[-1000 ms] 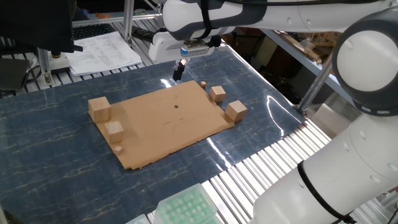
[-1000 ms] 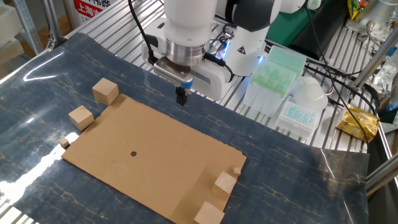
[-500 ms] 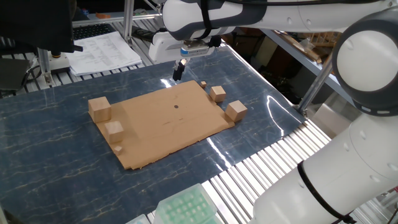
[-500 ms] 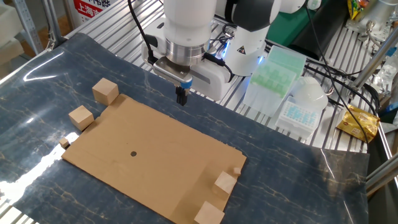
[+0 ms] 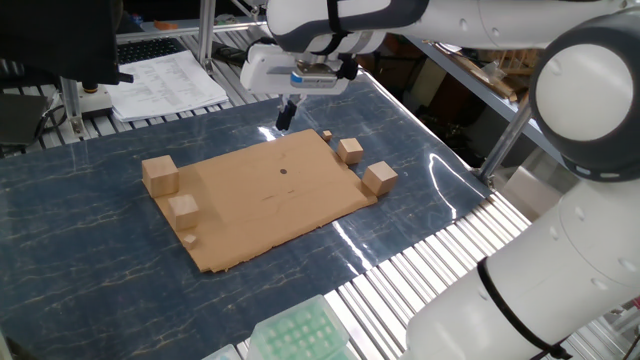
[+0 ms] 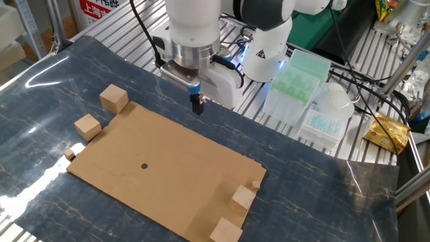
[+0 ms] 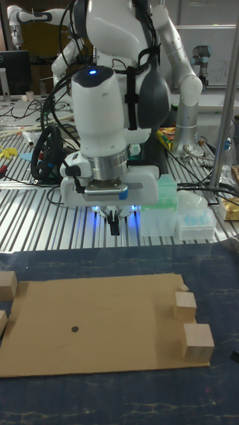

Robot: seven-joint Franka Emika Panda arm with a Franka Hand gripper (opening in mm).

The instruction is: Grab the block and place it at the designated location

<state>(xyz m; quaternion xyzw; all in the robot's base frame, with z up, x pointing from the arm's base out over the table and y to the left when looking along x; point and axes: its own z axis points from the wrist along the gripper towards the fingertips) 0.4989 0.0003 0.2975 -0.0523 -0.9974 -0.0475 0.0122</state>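
Two larger plain wooden cubes fit the block: one [image 5: 160, 175] [image 6: 114, 99] off one end of the cardboard sheet [image 5: 265, 200], the other [image 5: 380, 178] [image 6: 226, 231] [image 7: 197, 342] at the opposite end. I cannot tell which one is meant. The designated location is a small black dot [image 5: 283, 170] [image 6: 144, 165] [image 7: 74, 328] on the sheet. My gripper [image 5: 285, 115] [image 6: 197, 105] [image 7: 115, 228] hangs shut and empty above the sheet's far edge, apart from every cube.
Slightly smaller cubes [image 5: 349, 150] [image 5: 183, 208] and tiny chips [image 5: 326, 135] [image 5: 190, 240] lie at both ends of the sheet. Green tip racks [image 6: 295, 74] and a white container [image 6: 332, 97] stand beside the robot base. A paper stack [image 5: 165, 80] lies behind the table.
The wrist has shifted a little sideways and upward above the sheet's far edge; the fingertips stay almost where they were. No cube has moved.
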